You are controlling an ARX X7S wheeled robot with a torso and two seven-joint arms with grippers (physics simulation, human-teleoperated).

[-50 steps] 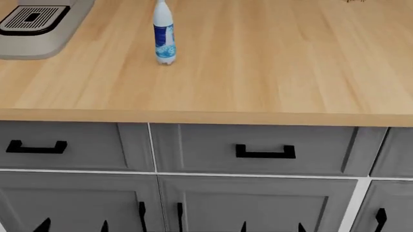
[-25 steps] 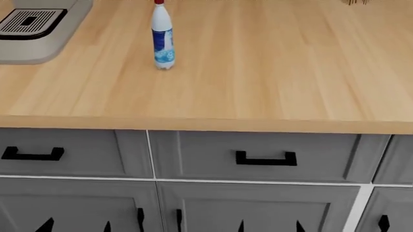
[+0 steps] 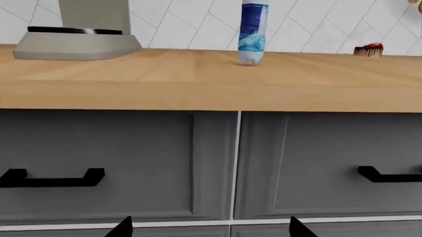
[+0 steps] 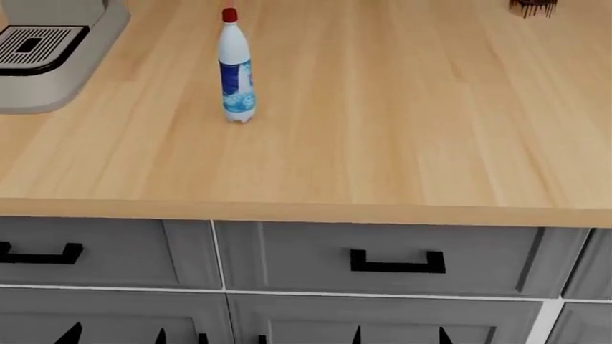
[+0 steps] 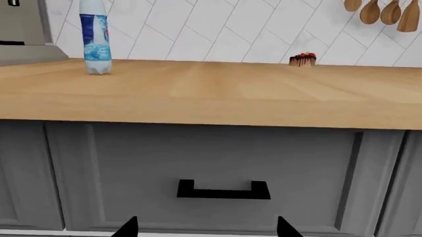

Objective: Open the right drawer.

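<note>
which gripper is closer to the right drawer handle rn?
Right. The right gripper sits just below the right drawer's handle, roughly centred on it. The left gripper faces the seam between the two drawers, with that handle off to its side.

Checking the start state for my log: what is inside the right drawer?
Nothing inside can be seen: the right drawer is shut, flush with its twin drawer front, so its grey panel and black handle cover the interior. Both claws are short of it.

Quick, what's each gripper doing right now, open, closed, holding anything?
Left gripper: open, holding nothing.
Right gripper: open, holding nothing, facing the right drawer's handle.
</note>
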